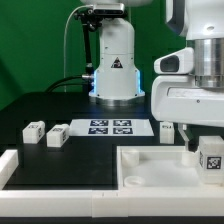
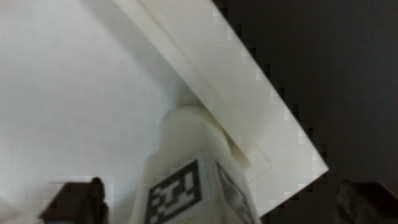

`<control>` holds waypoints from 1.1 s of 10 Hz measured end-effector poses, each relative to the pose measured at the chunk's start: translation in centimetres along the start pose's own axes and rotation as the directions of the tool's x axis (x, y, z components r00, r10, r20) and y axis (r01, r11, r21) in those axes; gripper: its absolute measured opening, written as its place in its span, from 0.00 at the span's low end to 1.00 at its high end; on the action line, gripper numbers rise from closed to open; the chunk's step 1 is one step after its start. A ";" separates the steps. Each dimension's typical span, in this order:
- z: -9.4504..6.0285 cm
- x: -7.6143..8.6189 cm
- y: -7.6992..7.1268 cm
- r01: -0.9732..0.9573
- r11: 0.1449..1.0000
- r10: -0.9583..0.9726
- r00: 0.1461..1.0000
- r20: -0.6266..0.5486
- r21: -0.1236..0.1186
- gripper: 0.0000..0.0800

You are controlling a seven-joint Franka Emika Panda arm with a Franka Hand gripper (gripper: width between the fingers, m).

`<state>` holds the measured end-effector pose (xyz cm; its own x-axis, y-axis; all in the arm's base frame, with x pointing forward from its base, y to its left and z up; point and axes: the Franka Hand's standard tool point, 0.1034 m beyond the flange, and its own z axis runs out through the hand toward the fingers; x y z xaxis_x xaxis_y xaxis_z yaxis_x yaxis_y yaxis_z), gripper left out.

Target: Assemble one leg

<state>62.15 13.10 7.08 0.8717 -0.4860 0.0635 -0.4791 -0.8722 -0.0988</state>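
The leg [image 1: 211,157] stands upright at the tray's [image 1: 150,168] corner on the exterior view's right, tag facing the camera, long axis vertical. The claw [image 1: 195,139] sits directly above it, fingers [image 2: 75,200] parted to either side of the leg [image 2: 187,180] and apparently clear of it; nothing is gripped. The arm points straight down. Three more legs [image 1: 46,133] lie apart on the worktop [image 1: 60,105].
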 end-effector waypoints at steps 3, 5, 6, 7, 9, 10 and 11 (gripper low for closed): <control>-0.4 1.0 0.4 0.355 0.935 -0.355 0.935 0.001 -0.008 0.81; -0.5 1.2 0.7 0.503 0.864 -0.503 0.864 0.001 -0.014 0.81; -0.5 1.4 0.8 0.573 0.819 -0.573 0.820 0.000 -0.021 0.81; -0.5 1.4 0.8 0.574 0.818 -0.574 0.819 0.001 -0.021 0.81; -0.5 1.4 0.8 0.573 0.820 -0.573 0.820 0.001 -0.021 0.66; -0.5 1.4 0.8 0.572 0.820 -0.572 0.820 0.001 -0.021 0.49; -0.5 1.4 0.8 0.562 0.827 -0.562 0.827 0.001 -0.021 0.49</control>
<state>62.92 11.70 7.57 0.9903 0.0884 0.1075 0.0917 -0.9955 -0.0256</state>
